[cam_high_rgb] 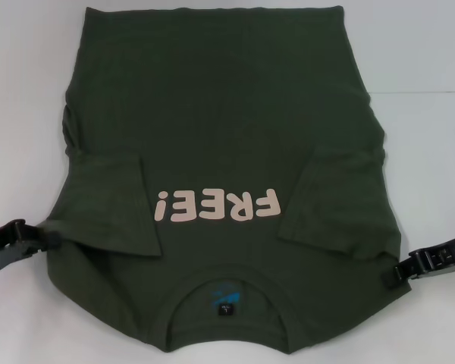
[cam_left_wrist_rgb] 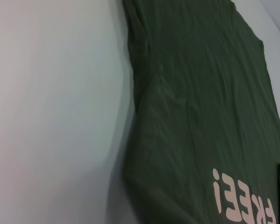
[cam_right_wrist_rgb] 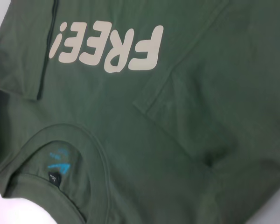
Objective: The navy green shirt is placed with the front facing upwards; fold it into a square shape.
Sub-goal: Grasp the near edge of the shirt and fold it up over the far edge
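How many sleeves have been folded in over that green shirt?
2. One sleeve lies folded over the navy green shirt on the robot's left of the FREE! print; the other sleeve on its right.

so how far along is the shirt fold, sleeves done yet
Done: both sleeves of the navy green shirt are folded in over the front, flanking the FREE! print. In hand: the left gripper and right gripper sit at the shirt's two edges at shoulder level, low on the white table; no lift shows yet. Left: the body lies at full length, collar nearest the robot, so the lengthwise fold into a square remains.
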